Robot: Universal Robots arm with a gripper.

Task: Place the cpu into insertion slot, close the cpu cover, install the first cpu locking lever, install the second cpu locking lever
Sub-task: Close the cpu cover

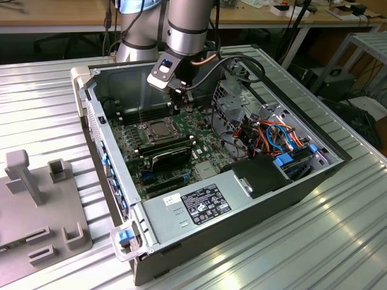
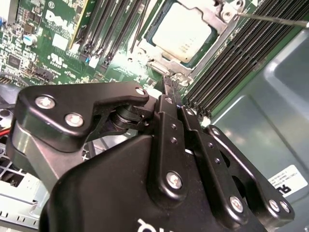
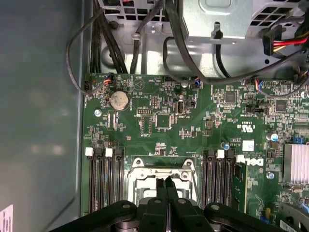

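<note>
The cpu (image 2: pixel 181 31) lies flat in the insertion slot (image 1: pixel 158 130) on the green board, its silver-grey top showing. The cpu cover (image 2: pixel 206 10) lies down around it as a metal frame, and its edge (image 3: pixel 159 170) shows in the first wrist view. A thin wire locking lever (image 2: pixel 273 18) stands raised beside the socket; in the exterior view this lever (image 1: pixel 140 116) rises at the socket's left. My gripper (image 2: pixel 169 81) is shut with nothing between its fingers. The gripper (image 3: pixel 164 181) hovers at the socket's edge, and in the exterior view the gripper (image 1: pixel 176 107) hangs just behind the socket.
Black memory slots (image 3: pixel 104 186) flank the socket on both sides. A long black finned card (image 1: pixel 171 156) sits in front of it. Cable bundles (image 1: pixel 275 136) and a drive cage (image 1: pixel 233 103) fill the case's right side. A grey fixture (image 1: pixel 42 205) stands on the table at the left.
</note>
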